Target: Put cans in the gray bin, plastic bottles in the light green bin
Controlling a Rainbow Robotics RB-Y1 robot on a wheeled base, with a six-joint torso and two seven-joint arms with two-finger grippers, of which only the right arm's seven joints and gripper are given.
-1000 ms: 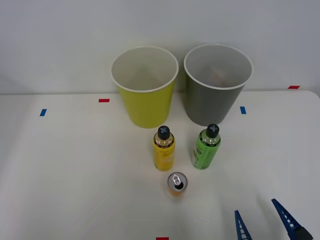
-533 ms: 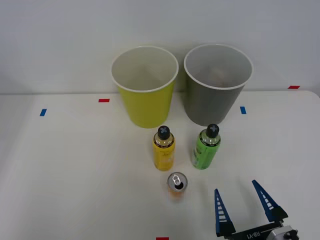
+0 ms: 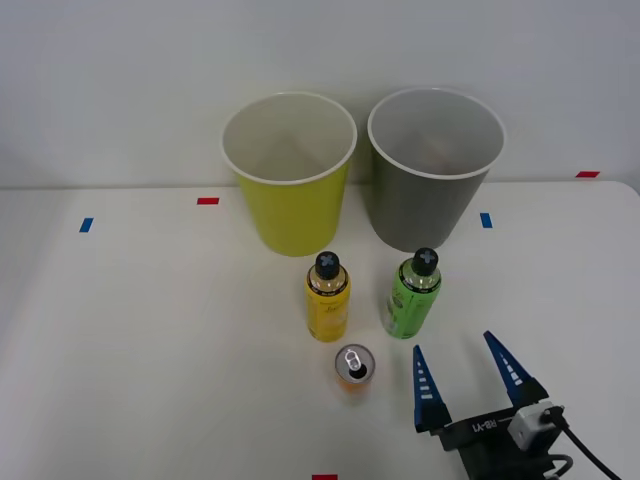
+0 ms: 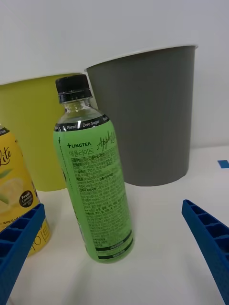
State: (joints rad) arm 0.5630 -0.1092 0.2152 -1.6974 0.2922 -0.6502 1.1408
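Nothing is sorted yet, as far as I can judge: all three containers stand upright on the white table (image 3: 120, 330), and every step of the task is left. My pincer (image 3: 466, 374) sits at the lower right of the front view, spread wide and pinching nothing, its blue fingers (image 4: 19, 243) pointing up the frame at the green bottle (image 3: 411, 295), which stands just beyond the tips.

The count: two plastic bottles, that green one right of centre and the yellow bottle (image 3: 327, 297) just left of it; one orange can (image 3: 352, 367) below and between them, near the lower middle. Two bins stand side by side in the upper half, the light green bin (image 3: 292, 205) on the left and the gray bin (image 3: 425, 200) on the right. What the gray one holds, I cannot tell.
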